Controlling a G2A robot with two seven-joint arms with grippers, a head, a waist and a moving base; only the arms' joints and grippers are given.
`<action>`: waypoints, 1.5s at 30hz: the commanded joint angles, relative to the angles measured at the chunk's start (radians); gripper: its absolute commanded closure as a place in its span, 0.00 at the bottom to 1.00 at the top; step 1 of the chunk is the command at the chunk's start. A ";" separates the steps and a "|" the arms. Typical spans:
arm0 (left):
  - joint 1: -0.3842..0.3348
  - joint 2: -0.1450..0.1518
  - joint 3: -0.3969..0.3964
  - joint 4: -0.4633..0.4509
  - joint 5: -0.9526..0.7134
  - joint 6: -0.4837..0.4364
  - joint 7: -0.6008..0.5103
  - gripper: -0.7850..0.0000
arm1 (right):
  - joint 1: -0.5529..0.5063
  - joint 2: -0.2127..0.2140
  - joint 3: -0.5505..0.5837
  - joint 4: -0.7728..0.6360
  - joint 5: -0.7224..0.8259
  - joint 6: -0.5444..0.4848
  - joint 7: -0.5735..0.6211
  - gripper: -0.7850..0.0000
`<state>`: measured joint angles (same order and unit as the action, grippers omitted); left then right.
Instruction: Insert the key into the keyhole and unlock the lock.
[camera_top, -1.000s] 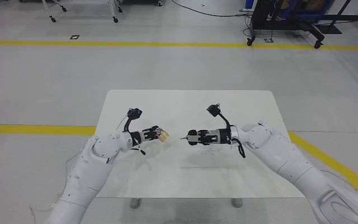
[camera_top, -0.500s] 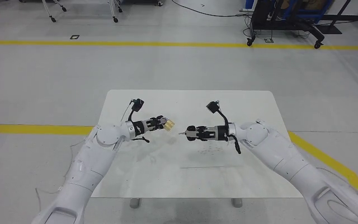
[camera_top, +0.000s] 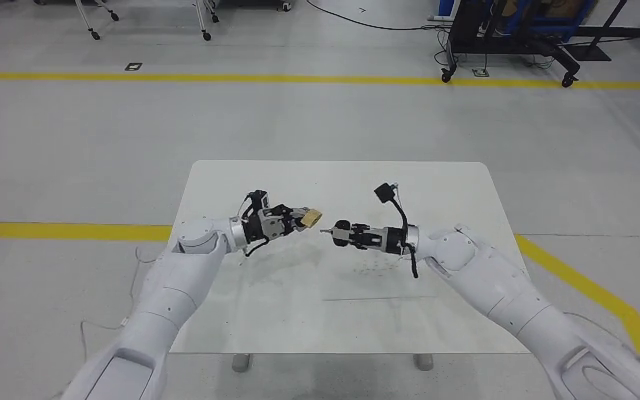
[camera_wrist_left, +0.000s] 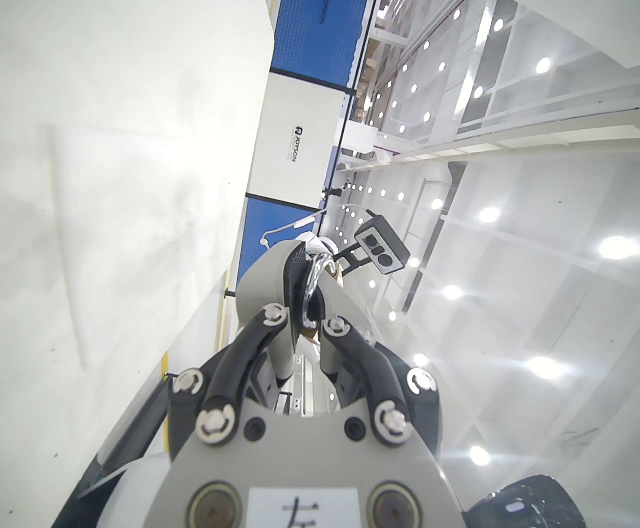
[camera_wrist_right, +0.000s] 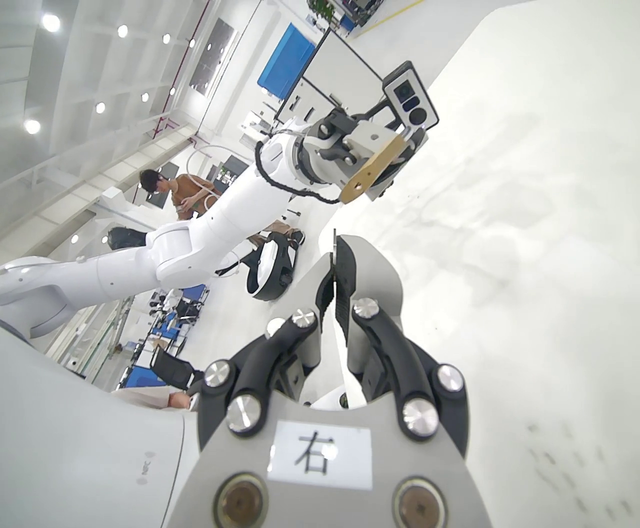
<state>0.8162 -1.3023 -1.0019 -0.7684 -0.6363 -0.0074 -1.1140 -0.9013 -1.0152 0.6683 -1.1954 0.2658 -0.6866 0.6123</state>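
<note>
Okay, my left gripper (camera_top: 296, 217) was clamped tight on the lock (camera_wrist_right: 372, 167). The fingers pinched it at the shackle (camera_wrist_left: 315, 272) end. The brass body stuck out past the fingertips, tilted, and pointed toward my other arm. The keyhole (camera_wrist_right: 356, 185) showed as a small dark spot on the lock's free end, facing my right wrist camera.

My right gripper (camera_wrist_right: 334, 265) was closed narrow on the key (camera_top: 328, 232), and only a thin metal blade poked out between the pads. The key tip aimed at the lock but sat just short of it with a small gap between, not touching and not inserted.

I held both lock and key in the air above the white table (camera_top: 440, 300), near its middle, with my two arms coming in from opposite sides.
</note>
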 joint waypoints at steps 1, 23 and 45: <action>-0.035 -0.014 0.023 0.037 -0.007 -0.007 -0.014 1.00 | -0.012 0.004 0.014 -0.012 -0.008 -0.006 -0.012 1.00; -0.078 -0.025 0.049 0.045 0.078 -0.050 0.063 1.00 | -0.031 0.003 0.030 -0.026 0.013 0.016 -0.055 1.00; 0.038 0.020 -0.063 -0.163 0.167 -0.083 0.249 1.00 | -0.138 -0.051 0.072 -0.177 -0.017 0.334 -0.372 1.00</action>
<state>0.8513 -1.2834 -1.0627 -0.9276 -0.4727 -0.0904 -0.8723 -1.0370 -1.0648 0.7388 -1.3709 0.2527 -0.3582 0.2469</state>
